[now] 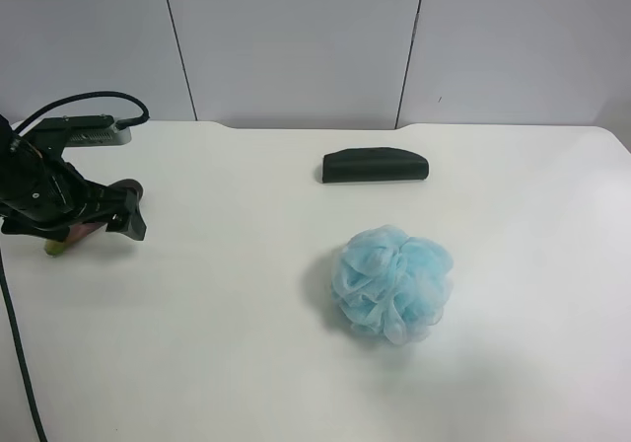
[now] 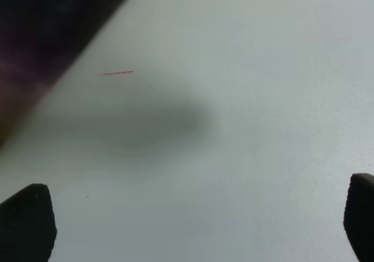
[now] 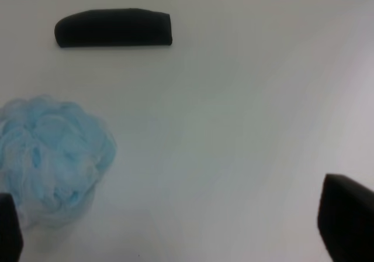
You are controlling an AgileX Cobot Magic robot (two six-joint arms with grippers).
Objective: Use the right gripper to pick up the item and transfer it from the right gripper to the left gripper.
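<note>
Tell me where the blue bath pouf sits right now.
The blue bath pouf rests on the white table right of centre in the exterior high view, just in front of the dark green case; in the right wrist view it is at the left, well beyond the open right gripper.

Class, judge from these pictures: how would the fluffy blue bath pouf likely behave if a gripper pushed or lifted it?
The blue bath pouf is ruffled mesh, so it probably squashes rather than resists. It looks airy, likely light for its bulk. Its rounded shape might tumble when pushed across the smooth white table.
</note>
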